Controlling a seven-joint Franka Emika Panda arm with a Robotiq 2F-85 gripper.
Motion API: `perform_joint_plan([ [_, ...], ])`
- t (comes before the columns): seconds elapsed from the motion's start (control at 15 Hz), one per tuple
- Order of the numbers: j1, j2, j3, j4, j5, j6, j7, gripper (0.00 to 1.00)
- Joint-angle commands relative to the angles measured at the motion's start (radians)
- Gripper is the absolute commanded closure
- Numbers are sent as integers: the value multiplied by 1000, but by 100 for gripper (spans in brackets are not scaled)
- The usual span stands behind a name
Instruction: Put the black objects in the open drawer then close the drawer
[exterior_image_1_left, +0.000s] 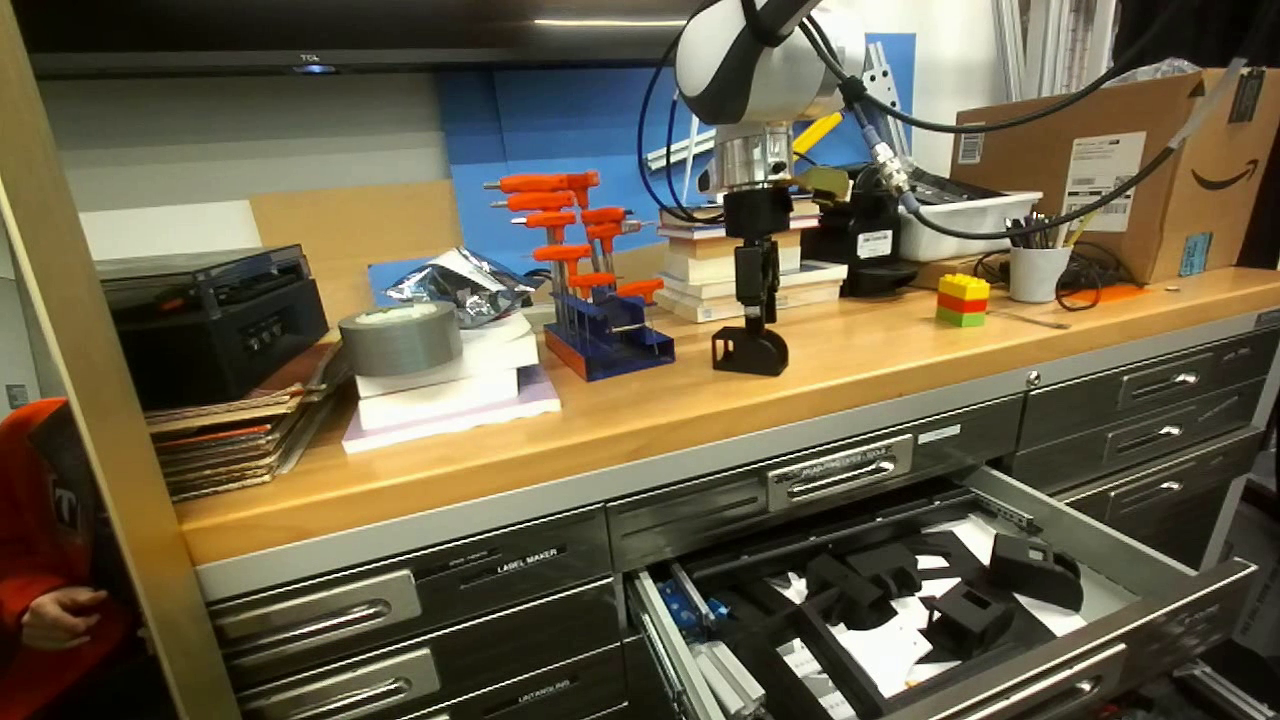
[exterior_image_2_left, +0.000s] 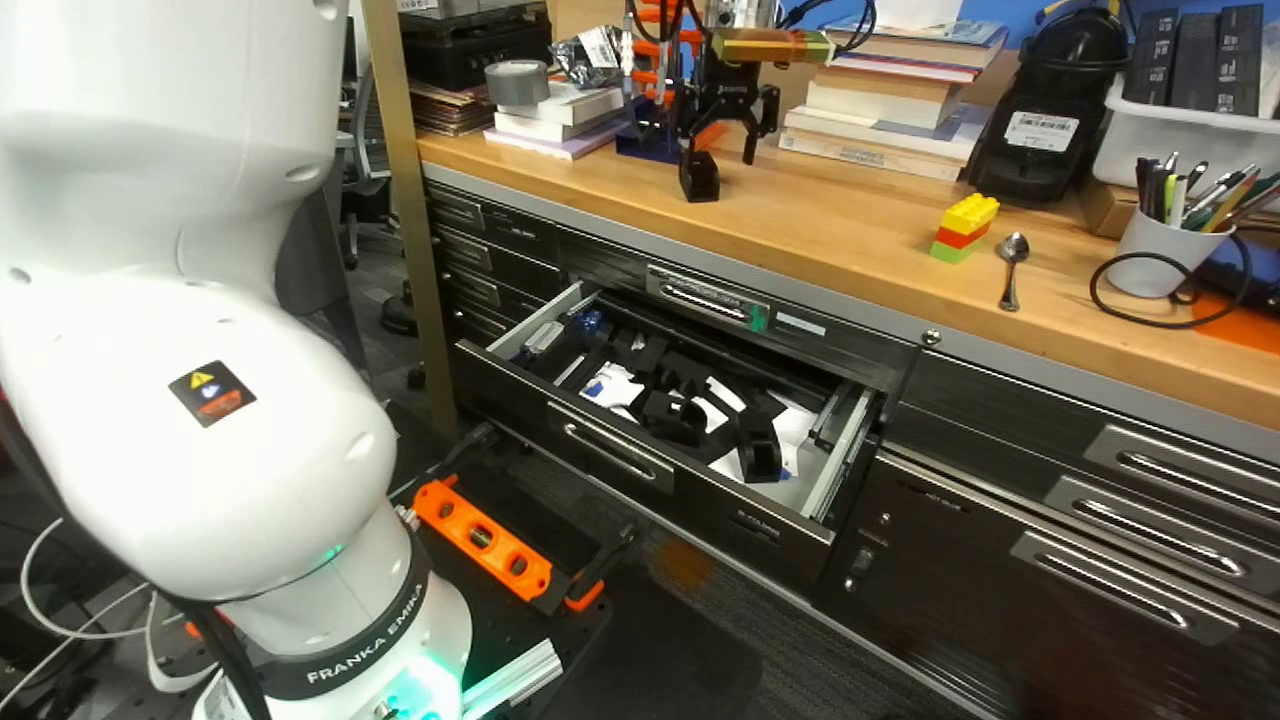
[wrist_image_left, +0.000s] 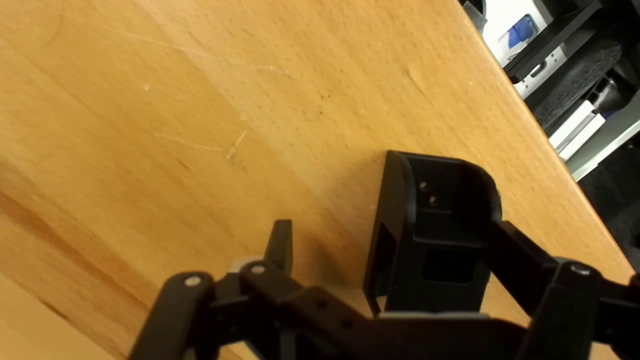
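Observation:
A black plastic block with square openings and a rounded end (exterior_image_1_left: 750, 352) sits on the wooden worktop near its front edge; it also shows in an exterior view (exterior_image_2_left: 699, 178) and the wrist view (wrist_image_left: 447, 260). My gripper (exterior_image_2_left: 722, 158) is open just above it. In the wrist view the gripper (wrist_image_left: 394, 237) has its right finger over or against the block's right side, contact unclear, and its left finger well apart from it. The open drawer (exterior_image_1_left: 1130, 650) below, also seen in an exterior view (exterior_image_2_left: 700, 505), holds several black pieces (exterior_image_1_left: 968, 615).
A blue stand of orange-handled hex keys (exterior_image_1_left: 610, 340) and stacked books (exterior_image_1_left: 690, 285) stand near the gripper. A toy-brick stack (exterior_image_1_left: 962, 300), a spoon (exterior_image_2_left: 1012, 262) and a pen cup (exterior_image_2_left: 1160, 255) are along the worktop. Tape (exterior_image_1_left: 400, 338) lies on books at the far end.

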Motion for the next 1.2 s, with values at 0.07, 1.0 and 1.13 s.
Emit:
perform_joint_plan([
  [0.07,3,-39,1,-40,9,26,25,0],
  [1.0,30,-60,1,-111,-7,79,140,0],
  [1.13,30,-55,1,-112,-4,87,152,0],
])
